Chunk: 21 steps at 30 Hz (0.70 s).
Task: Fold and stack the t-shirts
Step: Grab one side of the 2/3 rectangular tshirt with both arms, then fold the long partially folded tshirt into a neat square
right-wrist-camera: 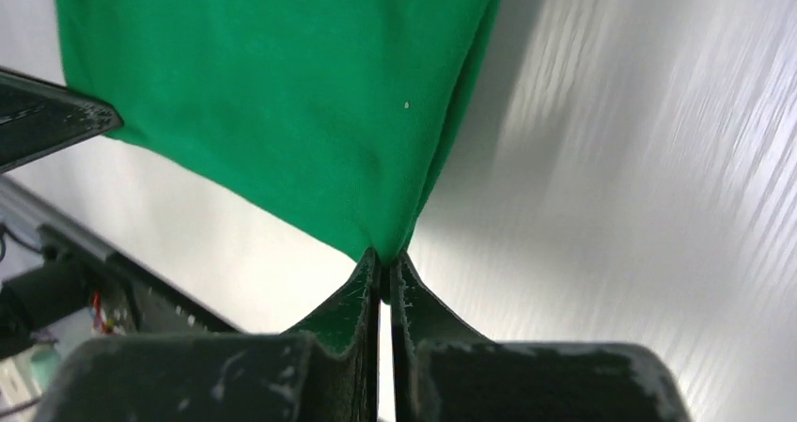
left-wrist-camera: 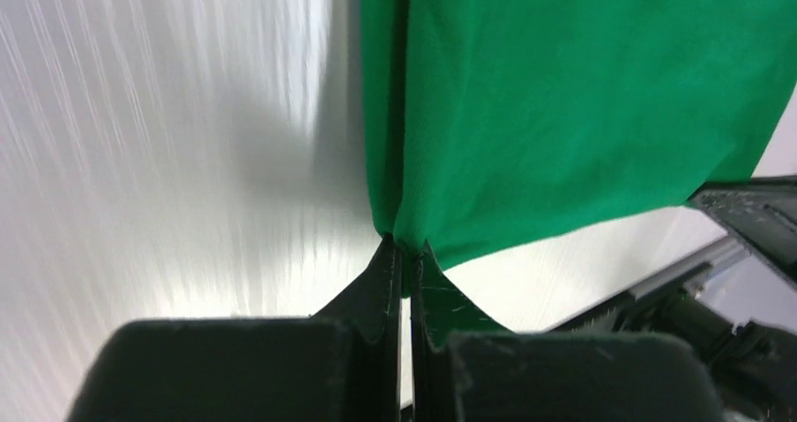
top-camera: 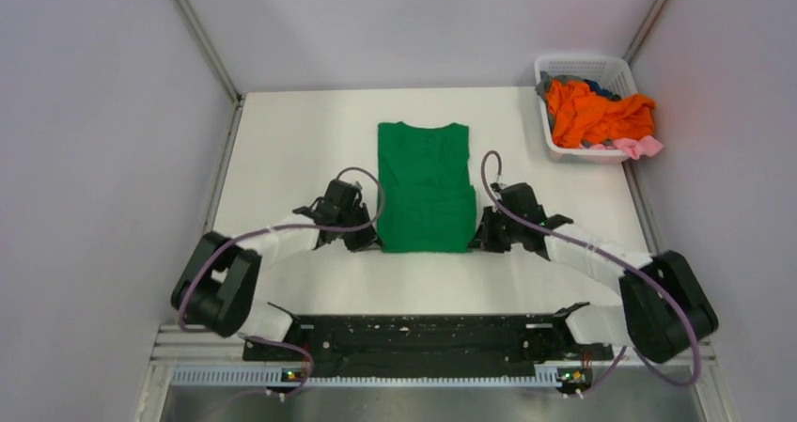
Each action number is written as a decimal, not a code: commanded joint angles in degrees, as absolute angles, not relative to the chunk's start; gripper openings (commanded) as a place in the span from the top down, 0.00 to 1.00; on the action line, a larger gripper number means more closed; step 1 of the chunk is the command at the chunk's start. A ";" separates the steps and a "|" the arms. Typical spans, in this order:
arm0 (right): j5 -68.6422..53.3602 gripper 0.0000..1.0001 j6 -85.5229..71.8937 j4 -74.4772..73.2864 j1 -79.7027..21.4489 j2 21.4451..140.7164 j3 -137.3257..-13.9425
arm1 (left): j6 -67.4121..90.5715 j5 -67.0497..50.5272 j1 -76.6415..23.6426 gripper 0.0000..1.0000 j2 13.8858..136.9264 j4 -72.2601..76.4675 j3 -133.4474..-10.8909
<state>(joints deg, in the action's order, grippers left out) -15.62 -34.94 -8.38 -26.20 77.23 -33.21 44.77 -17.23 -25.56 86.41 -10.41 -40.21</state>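
Note:
A bright green t-shirt (top-camera: 425,185) lies flat in the middle of the table, folded into a long rectangle with its sleeves tucked in. My left gripper (top-camera: 371,243) is shut on its near left corner; the left wrist view shows the green cloth (left-wrist-camera: 564,102) pinched between the tips of that gripper (left-wrist-camera: 406,250). My right gripper (top-camera: 479,243) is shut on the near right corner, and in the right wrist view that gripper (right-wrist-camera: 385,257) pinches the cloth (right-wrist-camera: 282,93). An orange t-shirt (top-camera: 594,112) lies heaped in the basket with pink (top-camera: 639,147), grey and blue cloth.
A white lattice basket (top-camera: 575,65) stands at the table's far right corner. Grey walls close in the table on the left, back and right. A black rail (top-camera: 414,342) carrying both arm bases runs along the near edge.

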 commanded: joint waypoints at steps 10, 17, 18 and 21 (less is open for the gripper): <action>-29.24 1.00 -31.24 -30.27 -27.42 49.14 -37.71 | 53.08 -11.56 -35.11 1.00 46.15 -23.37 -33.32; -34.33 1.00 -31.63 -22.10 -23.73 55.37 -44.12 | 50.60 -0.67 -34.75 1.00 47.48 -23.63 -41.06; -35.91 1.00 -32.05 -20.25 -22.62 56.74 -44.62 | 49.71 1.54 -34.45 1.00 48.74 -23.87 -42.77; -40.13 1.00 -32.78 -16.75 -19.99 61.07 -46.43 | 47.83 4.03 -32.96 1.00 53.25 -23.99 -47.55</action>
